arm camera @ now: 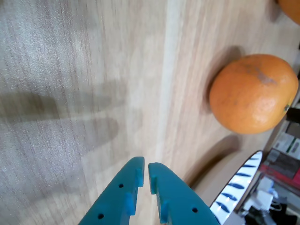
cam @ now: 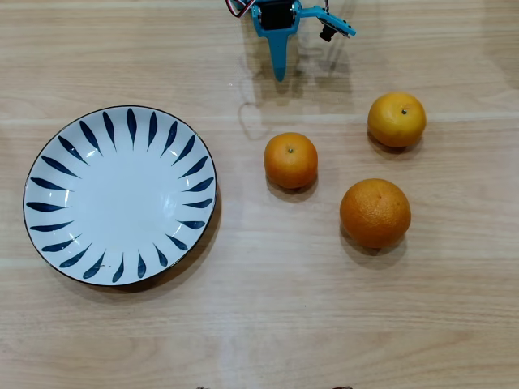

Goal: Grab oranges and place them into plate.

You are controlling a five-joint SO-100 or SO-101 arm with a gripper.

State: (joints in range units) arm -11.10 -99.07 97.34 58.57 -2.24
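Above the plate's [cam: 122, 194] top-right, off its rim: gripper [arm camera: 144, 174] fingers nearly pressed together, empty | three oranges [cam: 290, 160] right of plate, none on it | firm, round, roll-prone, dimpled skin should grip | open wide, pinch across widest middle.

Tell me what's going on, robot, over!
Gripper shut, empty, above bare table. Three oranges on table, none in plate. Nothing in the way.

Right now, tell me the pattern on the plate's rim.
Dark blue leaf-shaped strokes radiating on white around the plate, clearest in the overhead view.
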